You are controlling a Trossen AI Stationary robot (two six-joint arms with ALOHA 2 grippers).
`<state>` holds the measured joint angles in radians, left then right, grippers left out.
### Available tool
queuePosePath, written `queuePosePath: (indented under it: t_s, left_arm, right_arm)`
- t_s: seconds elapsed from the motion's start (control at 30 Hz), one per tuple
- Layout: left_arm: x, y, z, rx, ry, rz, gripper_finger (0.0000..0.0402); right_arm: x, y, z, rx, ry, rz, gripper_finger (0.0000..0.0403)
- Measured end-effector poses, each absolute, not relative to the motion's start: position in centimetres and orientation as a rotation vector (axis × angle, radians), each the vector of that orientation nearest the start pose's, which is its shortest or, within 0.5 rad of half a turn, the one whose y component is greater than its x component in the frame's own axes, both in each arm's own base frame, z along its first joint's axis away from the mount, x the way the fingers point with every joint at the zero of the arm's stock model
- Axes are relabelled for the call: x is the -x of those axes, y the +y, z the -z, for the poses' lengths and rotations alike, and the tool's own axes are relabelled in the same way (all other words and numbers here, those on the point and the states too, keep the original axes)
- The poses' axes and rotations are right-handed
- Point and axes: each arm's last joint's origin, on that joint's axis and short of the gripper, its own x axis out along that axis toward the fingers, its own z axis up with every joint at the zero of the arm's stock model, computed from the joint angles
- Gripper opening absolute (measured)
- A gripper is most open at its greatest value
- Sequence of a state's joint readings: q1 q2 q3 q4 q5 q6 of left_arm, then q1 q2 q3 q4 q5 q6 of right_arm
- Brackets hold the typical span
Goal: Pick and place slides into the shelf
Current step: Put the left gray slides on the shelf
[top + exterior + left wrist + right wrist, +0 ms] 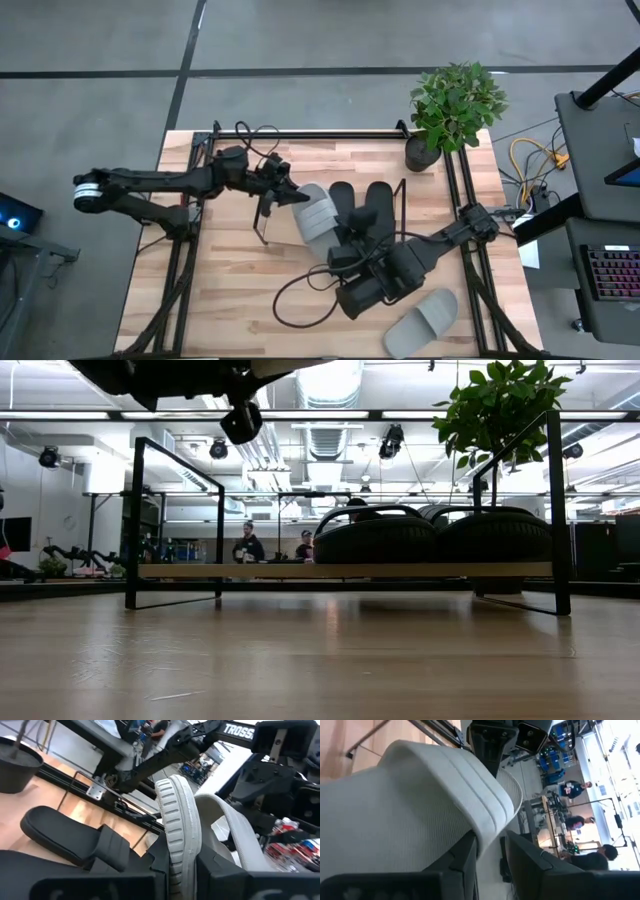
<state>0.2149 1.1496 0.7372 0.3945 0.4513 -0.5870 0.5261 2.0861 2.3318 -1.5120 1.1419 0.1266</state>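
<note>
The left gripper [290, 194], left of centre in the overhead frame, was clamped on the edge of a light grey ribbed-sole slide [318, 218]; in its wrist picture that slide [186, 827] stood on edge between the dark fingers [150, 865]. The right gripper [338, 256], reaching up from the lower right of the overhead frame, was letting go of the same grey slide [420, 805], its dark fingers [465, 857] opening at the broad strap's edge. The slide hung above the low shelf [275, 215] of light wood board and thin black wire end frames, seen at centre. Two matte black slides [362, 205] lay on the shelf just right of the grey one; in the table-level picture they [430, 535] sat on the board [250, 571] at right of centre. A second light grey slide [422, 320] lay on the wooden table [230, 300] at lower right. White letters "TROSS" [239, 729] showed on the far arm at the upper right. A potted green plant [452, 105] stood at the table's upper right.
</note>
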Motion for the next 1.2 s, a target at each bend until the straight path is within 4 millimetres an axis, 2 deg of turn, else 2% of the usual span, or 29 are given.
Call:
queuePosePath:
  t_s: [0.33,0.5,0.63,0.87,1.03,1.2]
  left_arm:
    - [-22.3,5.6,-30.3,0.610,0.198,0.250,0.0017]
    - [-21.4,6.0,-30.9,0.611,0.192,0.308,0.0017]
    - [-21.1,6.2,-31.0,0.622,0.195,0.329,0.0017]
    - [-21.4,6.3,-30.5,0.664,0.229,0.328,0.0016]
    - [-21.4,6.2,-30.4,0.671,0.245,0.356,0.0016]
    - [-21.4,6.2,-30.3,0.673,0.251,0.363,0.0016]
  right_arm:
    - [-34.2,19.6,-38.3,0.817,0.764,0.537,0.0091]
    - [-33.9,20.9,-38.3,0.763,0.762,0.451,0.0086]
    - [-34.7,22.0,-38.0,0.728,0.739,0.371,0.0090]
    - [-36.7,23.5,-36.1,1.009,0.763,0.264,0.0090]
    - [-37.8,23.0,-35.3,1.148,0.776,0.372,0.0084]
    - [-39.0,21.6,-35.4,1.108,0.776,0.403,0.0087]
